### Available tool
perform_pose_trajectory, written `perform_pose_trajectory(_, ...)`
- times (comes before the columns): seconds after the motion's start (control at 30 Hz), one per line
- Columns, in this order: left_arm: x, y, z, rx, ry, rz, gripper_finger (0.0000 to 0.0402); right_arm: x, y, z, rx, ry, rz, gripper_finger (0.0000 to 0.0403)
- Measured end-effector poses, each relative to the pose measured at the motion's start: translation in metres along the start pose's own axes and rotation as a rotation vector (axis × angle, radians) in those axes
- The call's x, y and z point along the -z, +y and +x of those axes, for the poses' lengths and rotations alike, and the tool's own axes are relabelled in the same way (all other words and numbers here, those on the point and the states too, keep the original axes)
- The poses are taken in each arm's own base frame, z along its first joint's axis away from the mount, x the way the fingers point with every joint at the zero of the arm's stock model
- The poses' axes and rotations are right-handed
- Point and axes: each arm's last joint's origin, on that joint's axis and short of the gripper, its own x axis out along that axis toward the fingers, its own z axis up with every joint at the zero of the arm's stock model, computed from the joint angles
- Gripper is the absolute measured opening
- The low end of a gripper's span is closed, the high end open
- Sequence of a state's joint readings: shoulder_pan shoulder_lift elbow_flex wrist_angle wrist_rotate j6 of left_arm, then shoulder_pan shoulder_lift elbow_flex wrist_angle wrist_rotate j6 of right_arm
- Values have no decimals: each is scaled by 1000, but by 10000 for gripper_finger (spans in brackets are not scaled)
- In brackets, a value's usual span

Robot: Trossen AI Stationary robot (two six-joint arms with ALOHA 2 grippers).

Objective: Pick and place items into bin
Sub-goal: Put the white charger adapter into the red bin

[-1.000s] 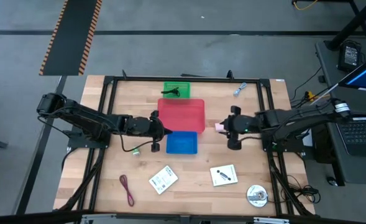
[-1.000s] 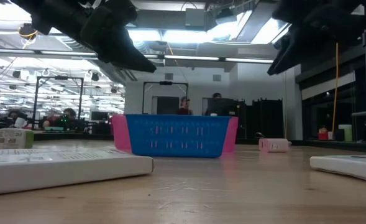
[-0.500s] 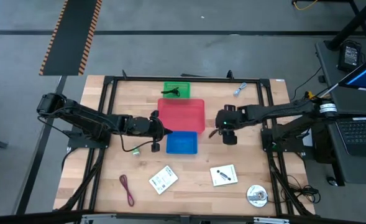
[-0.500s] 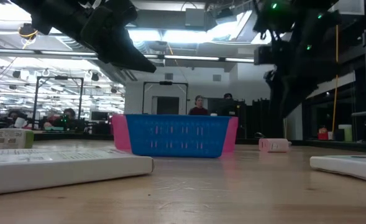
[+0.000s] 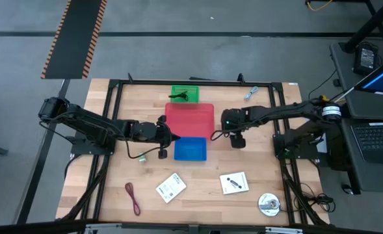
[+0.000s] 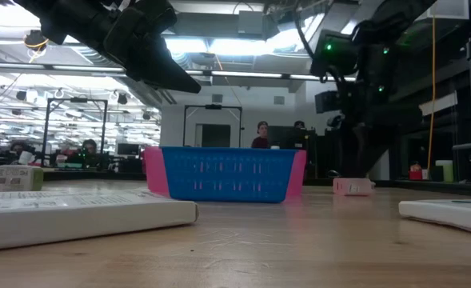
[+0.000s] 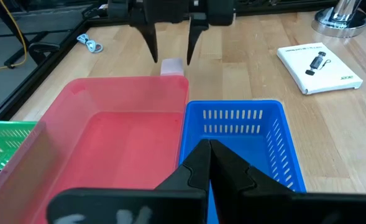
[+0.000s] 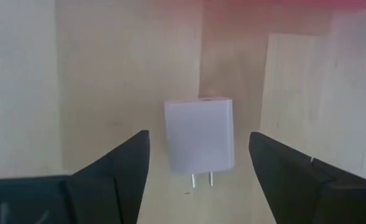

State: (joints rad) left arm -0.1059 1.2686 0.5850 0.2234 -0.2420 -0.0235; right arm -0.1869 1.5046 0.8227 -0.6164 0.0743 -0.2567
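The pink cube (image 8: 200, 143), a pale block with two metal prongs, lies flat on the wood just right of the red bin (image 5: 190, 119). It also shows in the left wrist view (image 7: 172, 66) and in the low view (image 6: 353, 186). My right gripper (image 8: 198, 137) is open above it, fingers pointing down, one on either side and apart from it. In the high view my right gripper (image 5: 226, 123) hides the cube. My left gripper (image 7: 209, 158) is shut and empty, above the blue basket's (image 5: 190, 149) left edge. Two white cards (image 5: 171, 188) (image 5: 234, 183) and a dark red cord loop (image 5: 133, 198) lie near the front.
A green basket (image 5: 186, 94) stands behind the red bin. A small blue-grey piece (image 5: 250, 93) lies at the far right. A silver disc (image 5: 268, 204) lies at the front right. A black frame edges the table.
My right gripper has gone toward the table's left edge, toward the red bin, and has tipped down over the pink cube. The cube has stayed where it was.
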Motion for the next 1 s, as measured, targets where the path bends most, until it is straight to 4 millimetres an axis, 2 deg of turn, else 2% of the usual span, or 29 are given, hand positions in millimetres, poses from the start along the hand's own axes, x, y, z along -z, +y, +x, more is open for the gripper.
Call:
perform_pose_trajectory(0.43, 0, 0, 0, 0, 1, 1, 2, -1, 0, 33, -84, 78, -5, 230)
perform_pose_trajectory(0.8, 0, 0, 0, 0, 2, 29, 3, -4, -2, 26, -49, 27, 49, 170)
perform_pose_trajectory(1.0, -1, 0, -2, 0, -1, 69, 3, -5, -1, 19, -94, -14, 72, 166)
